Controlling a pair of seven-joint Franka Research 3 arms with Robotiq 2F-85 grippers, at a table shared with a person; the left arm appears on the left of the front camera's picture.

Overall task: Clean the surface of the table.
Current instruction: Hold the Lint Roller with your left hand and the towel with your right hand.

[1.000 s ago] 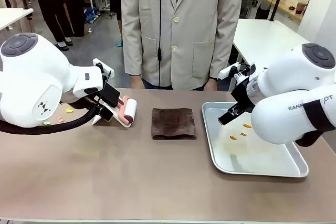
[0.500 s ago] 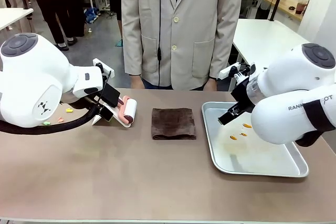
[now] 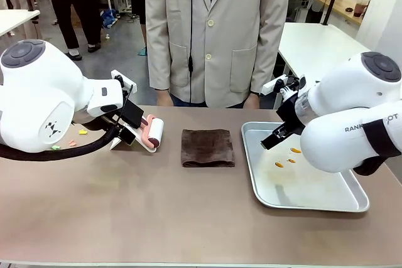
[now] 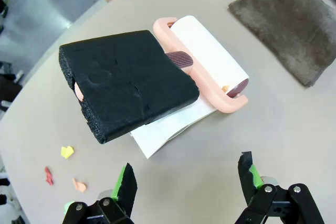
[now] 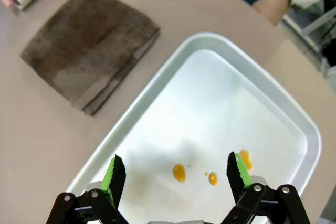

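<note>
The taupe-brown table (image 3: 157,205) carries a pink-framed lint roller (image 3: 154,134) with a white roll at the back left. A black foam block (image 4: 131,90) leans over the roller's (image 4: 207,59) handle, with a white sheet (image 4: 160,132) under it. Several small coloured scraps (image 4: 66,151) lie on the tabletop to that side (image 3: 81,132). My left gripper (image 4: 186,179) hangs open just short of the block, holding nothing. A folded brown cloth (image 3: 208,147) lies in the middle. My right gripper (image 5: 176,177) is open above the metal tray (image 3: 314,202), over orange spots (image 5: 179,172).
A person in a beige jacket (image 3: 217,29) stands at the far edge, hands near the table. The tray's rim (image 5: 294,114) rises beside the cloth (image 5: 89,45). White tables (image 3: 314,45) and other people stand farther back.
</note>
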